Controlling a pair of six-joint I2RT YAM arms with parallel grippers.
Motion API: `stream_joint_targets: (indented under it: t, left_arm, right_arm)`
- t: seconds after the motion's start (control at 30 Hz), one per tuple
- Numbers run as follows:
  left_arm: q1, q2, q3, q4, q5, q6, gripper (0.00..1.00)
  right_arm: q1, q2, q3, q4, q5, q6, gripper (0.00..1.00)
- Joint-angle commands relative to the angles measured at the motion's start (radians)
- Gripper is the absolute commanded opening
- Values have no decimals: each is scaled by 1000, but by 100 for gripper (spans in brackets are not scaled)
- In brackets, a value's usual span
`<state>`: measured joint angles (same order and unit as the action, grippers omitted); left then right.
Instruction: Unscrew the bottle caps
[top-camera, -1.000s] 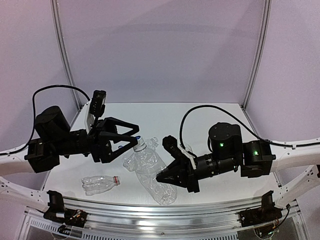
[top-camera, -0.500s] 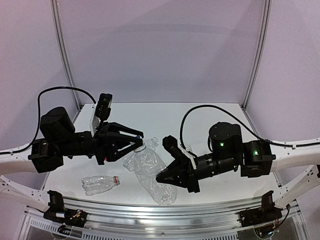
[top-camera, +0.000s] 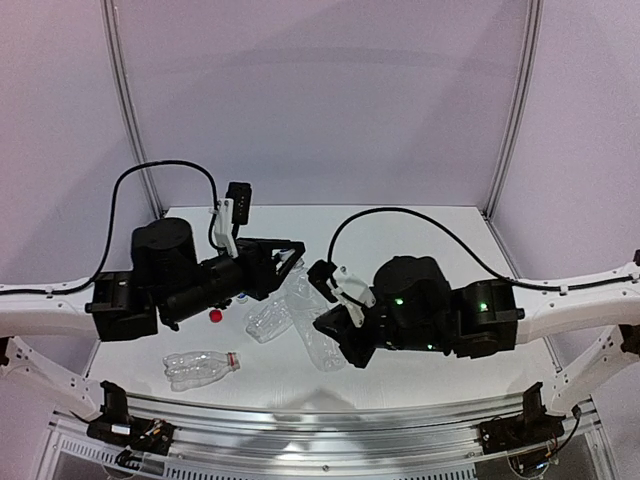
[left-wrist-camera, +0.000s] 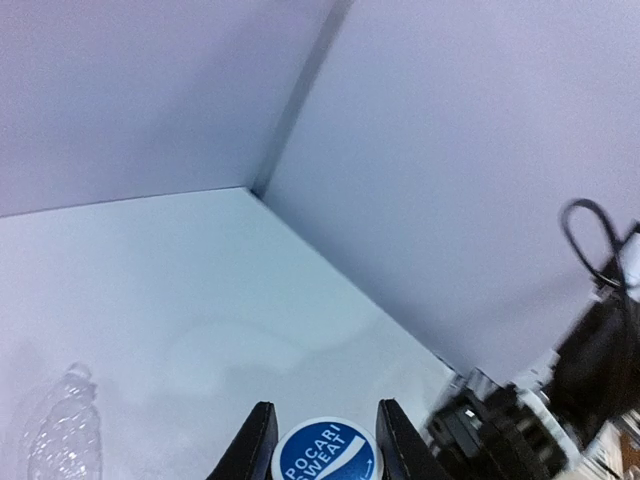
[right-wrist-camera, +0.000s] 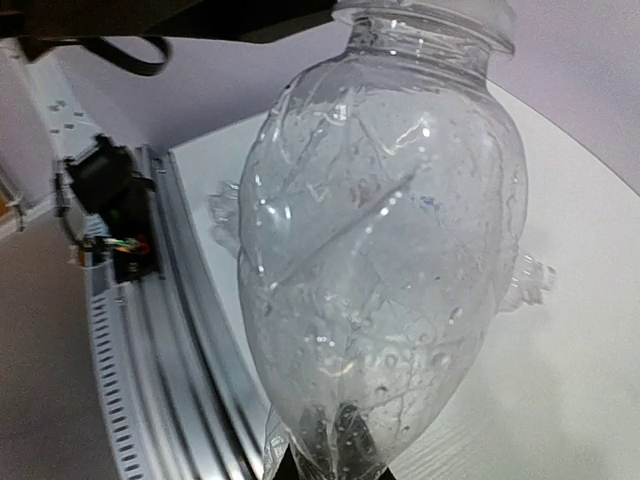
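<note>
Between closed left jaws: blue-printed cap (left-wrist-camera: 326, 462); right jaws clamp clear bottle (right-wrist-camera: 380, 250).

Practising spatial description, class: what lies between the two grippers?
A clear plastic bottle, its Pocari Sweat cap in the left gripper, its body in the right gripper; the top view shows it.

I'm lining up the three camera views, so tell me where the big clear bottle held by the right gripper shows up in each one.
Top external: big clear bottle at the centre of the table, slanting.
Left wrist: body not in view; only its blue-and-white cap shows, at the bottom edge.
Right wrist: fills the middle of the picture.
Shared landmark: the left gripper, shut on the cap end.
</note>
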<state>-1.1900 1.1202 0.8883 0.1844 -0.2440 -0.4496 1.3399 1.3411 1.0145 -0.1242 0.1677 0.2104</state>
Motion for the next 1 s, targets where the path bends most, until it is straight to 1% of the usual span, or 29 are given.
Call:
stream_joint_targets:
  t: [0.0, 0.07, 0.17, 0.33, 0.4, 0.5, 0.6, 0.67, 0.73, 0.97]
  left_arm:
    - [-63, 131, 66, -113, -244, -118, 22]
    - [-66, 170, 83, -125, -292, -161, 21]
    - [-66, 203, 90, -129, -311, -196, 21]
    - [-67, 194, 85, -130, -295, -202, 22]
    - [-66, 187, 76, -114, -271, -205, 25]
    - [-66, 177, 61, -76, -225, -202, 30]
    - [-66, 163, 42, -45, -181, -193, 42]
    - [-66, 148, 34, -43, -175, -189, 50]
    - [-66, 124, 21, -40, -175, -185, 55]
    - [-66, 40, -6, -64, -175, -155, 62]
  right_arm:
    - [19, 118, 90, -128, 337, 36, 0]
    - [20, 136, 100, -142, 377, 45, 0]
    - [19, 143, 104, -147, 395, 50, 0]
    - [20, 143, 102, -144, 384, 46, 0]
    - [19, 142, 102, -143, 377, 44, 0]
    - [20, 137, 98, -140, 375, 44, 0]
    - [20, 123, 92, -140, 382, 49, 0]
    - [20, 112, 84, -140, 389, 53, 0]
    - [20, 101, 78, -137, 395, 55, 0]
    - [19, 69, 61, -135, 405, 60, 0]
